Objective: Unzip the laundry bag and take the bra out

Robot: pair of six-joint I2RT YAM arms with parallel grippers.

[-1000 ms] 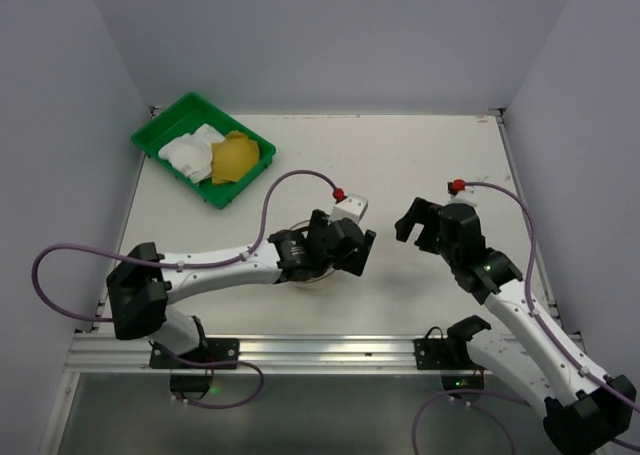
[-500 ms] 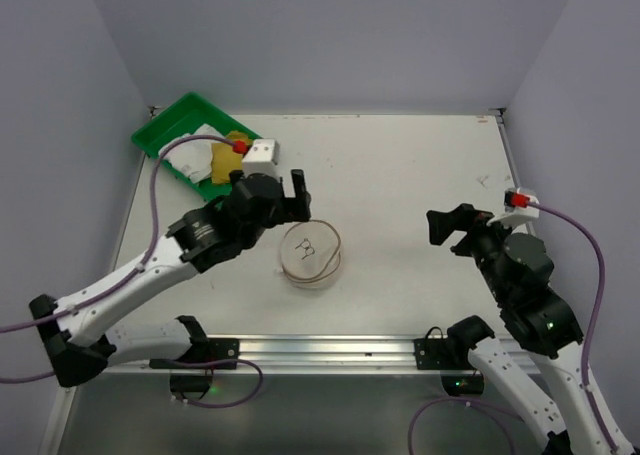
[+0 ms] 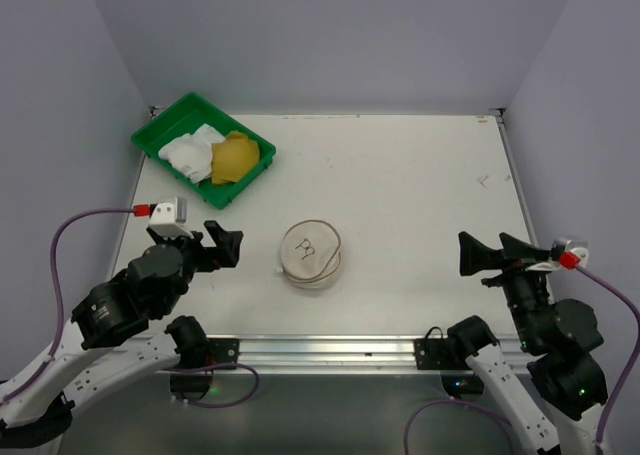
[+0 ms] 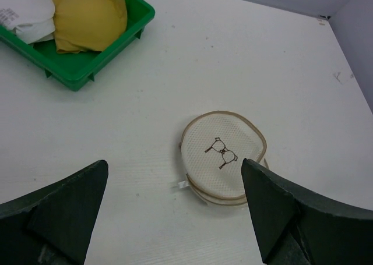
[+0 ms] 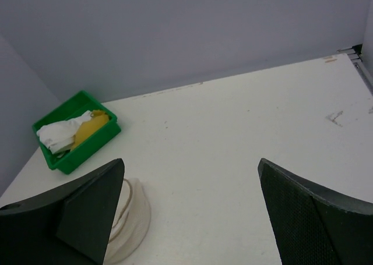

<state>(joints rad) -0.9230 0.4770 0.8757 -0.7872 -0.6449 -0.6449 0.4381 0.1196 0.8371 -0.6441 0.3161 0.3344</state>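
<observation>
A white bench (image 3: pixel 400 175) inside pale grey walls, seen from above, with two black-and-white robot arms at its near edge. The left arm (image 3: pixel 120 310) sits folded at the near left corner, with its pincer raised well above the bench. Its pincer (image 3: pixel 228 243) stands wide apart, holds nothing, and points towards the middle of the bench. The right arm (image 3: pixel 550 325) sits folded at the near right corner. Its pincer (image 3: pixel 483 243) is also spread wide with nothing in it.

A green rectangular plastic tray (image 3: pixel 162 116) lies at an angle in the far left corner. In it are a crumpled white cloth (image 3: pixel 190 150) and, beside that, a mustard-yellow padded piece of fabric (image 3: pixel 235 158).

A small cream-white round mesh laundry bag (image 3: pixel 311 252) lies flat on the bench, near the front and a little left of centre. It is between the two pincers, nearer the left one and touching neither. Its lid faces up, showing a small dark line drawing. A tan band runs round the rim, and the bag looks closed.
</observation>
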